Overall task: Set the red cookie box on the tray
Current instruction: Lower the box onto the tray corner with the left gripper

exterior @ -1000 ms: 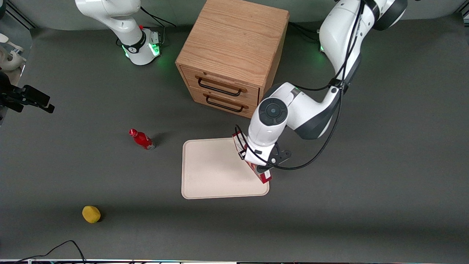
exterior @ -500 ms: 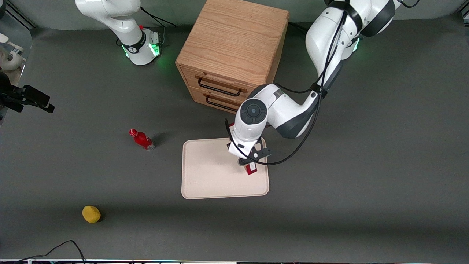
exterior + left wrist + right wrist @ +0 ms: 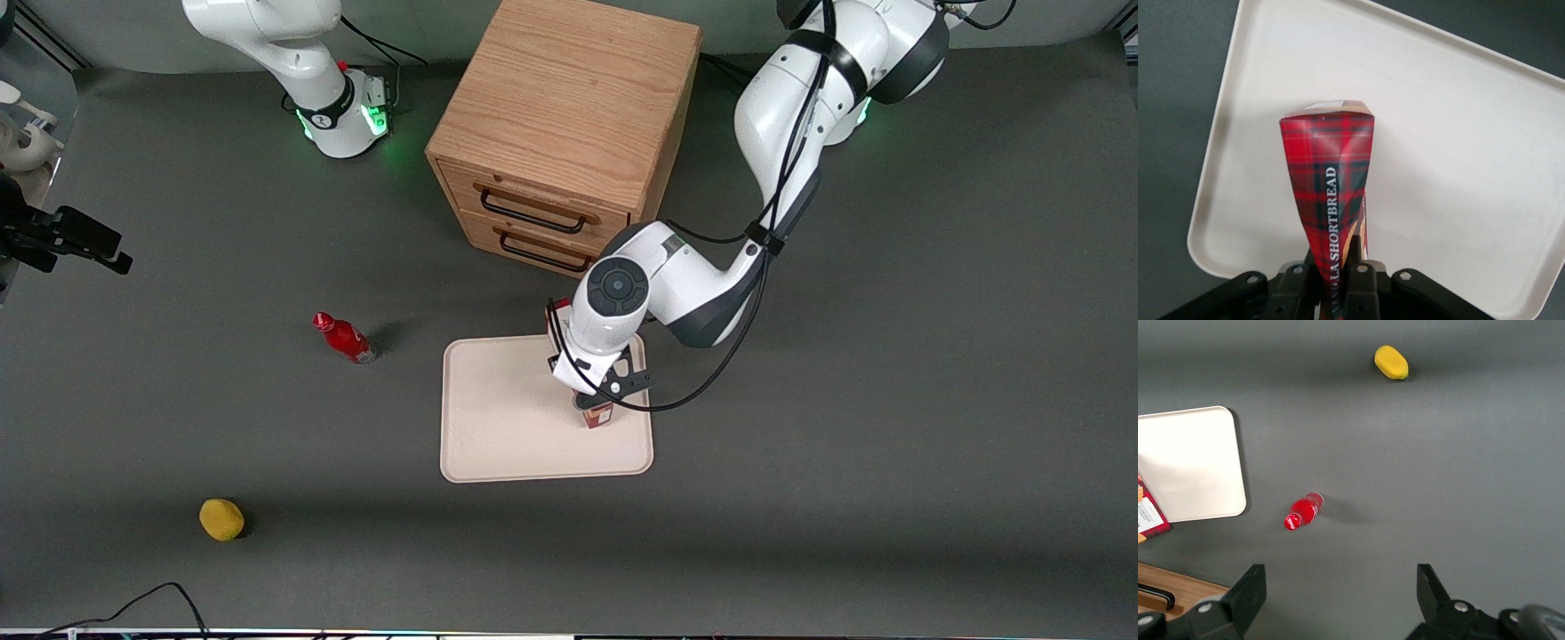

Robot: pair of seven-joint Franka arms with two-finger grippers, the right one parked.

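Front view: hand [image 3: 594,402] grips red cookie box [image 3: 597,415] over tray [image 3: 498,427]; dark grey tabletop [image 3: 889,427].

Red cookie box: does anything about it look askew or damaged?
The red cookie box, pinched in the gripper above the tray, looks twisted along its length. No tear shows.

You get even, soft overhead light with faint shadows; the small red bottle [image 3: 345,338] casts a short one on the grey table [image 3: 889,444]. The tray [image 3: 1458,133] reads bright, nearly washed out. The gripper [image 3: 1338,283] looks dark and slightly blurred.
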